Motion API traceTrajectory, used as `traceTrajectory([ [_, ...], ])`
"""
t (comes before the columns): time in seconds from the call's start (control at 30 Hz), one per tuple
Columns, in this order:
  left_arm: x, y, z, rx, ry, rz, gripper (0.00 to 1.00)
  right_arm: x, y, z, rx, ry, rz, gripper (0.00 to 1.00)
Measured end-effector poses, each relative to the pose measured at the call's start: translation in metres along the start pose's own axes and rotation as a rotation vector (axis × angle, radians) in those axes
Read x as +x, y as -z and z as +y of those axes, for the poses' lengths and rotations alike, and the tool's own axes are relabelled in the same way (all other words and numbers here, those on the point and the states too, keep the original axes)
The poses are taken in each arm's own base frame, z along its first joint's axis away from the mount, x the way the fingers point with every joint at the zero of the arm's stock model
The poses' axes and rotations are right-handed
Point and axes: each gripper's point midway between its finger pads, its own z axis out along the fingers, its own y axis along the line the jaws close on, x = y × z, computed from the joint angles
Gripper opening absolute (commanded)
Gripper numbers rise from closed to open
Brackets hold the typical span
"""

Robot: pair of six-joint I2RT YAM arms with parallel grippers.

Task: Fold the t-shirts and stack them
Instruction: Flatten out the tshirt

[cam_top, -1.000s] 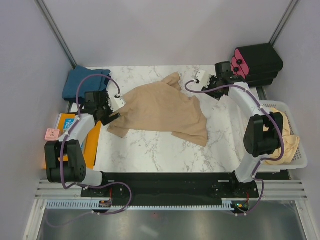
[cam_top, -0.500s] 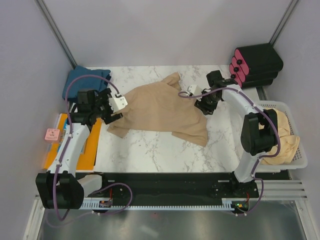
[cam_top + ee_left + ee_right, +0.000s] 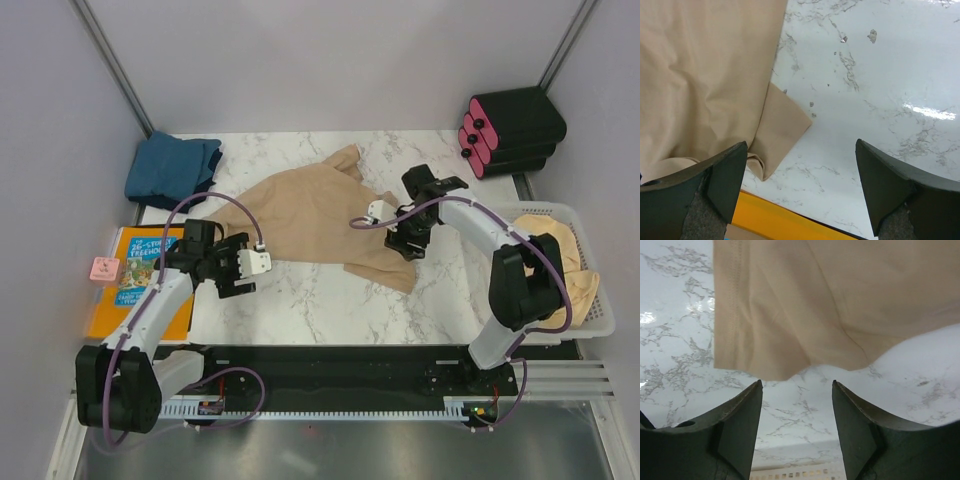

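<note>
Left gripper (image 3: 232, 272): the jaws stand wide apart and hold nothing; in the left wrist view, mostly bare table (image 3: 880, 75) shows between them.
Right gripper (image 3: 408, 238): the jaws are parted and nothing is gripped; white marble shows in the gap.
Hidden by the arms: in the top view the right arm covers a part of the right edge of the tan shirt (image 3: 315, 215), and the left gripper covers the shirt's near left corner.
Cut off: each wrist view shows only a piece of the tan shirt, so its full outline cannot be read there.
Hard to make out: the pale strip at the bottom of the right wrist view is possibly the rim of the basket (image 3: 590, 325), but it is too thin to be sure.
Tan shirt: it lies spread but wrinkled in the middle of the table, not folded.
Shirt and left gripper: a turned-over corner of the cloth (image 3: 782, 130) lies just beside the left finger (image 3: 725, 180); I cannot tell if they touch.
Shirt and right gripper: the hem of the shirt (image 3: 830, 300) lies just ahead of both fingertips, apart from them.
Blue shirt (image 3: 170, 168): it is folded, at the far left corner of the table, well apart from both grippers.
Pale shirts (image 3: 565, 270): they are heaped in the basket at the right.
Book (image 3: 150, 270): it lies at the left edge, just beside the left arm; its yellow border (image 3: 775, 220) shows under the left gripper.
</note>
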Motion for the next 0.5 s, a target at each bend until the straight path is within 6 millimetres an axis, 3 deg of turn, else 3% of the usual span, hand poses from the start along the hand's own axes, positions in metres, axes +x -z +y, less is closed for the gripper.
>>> traceTrajectory([
  [0.23, 0.012, -0.015, -0.008, 0.061, 0.007, 0.025, 0.94, -0.007, -0.022, 0.032, -0.076, 0.042, 0.01, 0.71],
  [0.5, 0.027, -0.041, -0.007, 0.103, 0.024, 0.059, 0.92, -0.019, -0.031, 0.031, -0.067, 0.052, -0.014, 0.73],
])
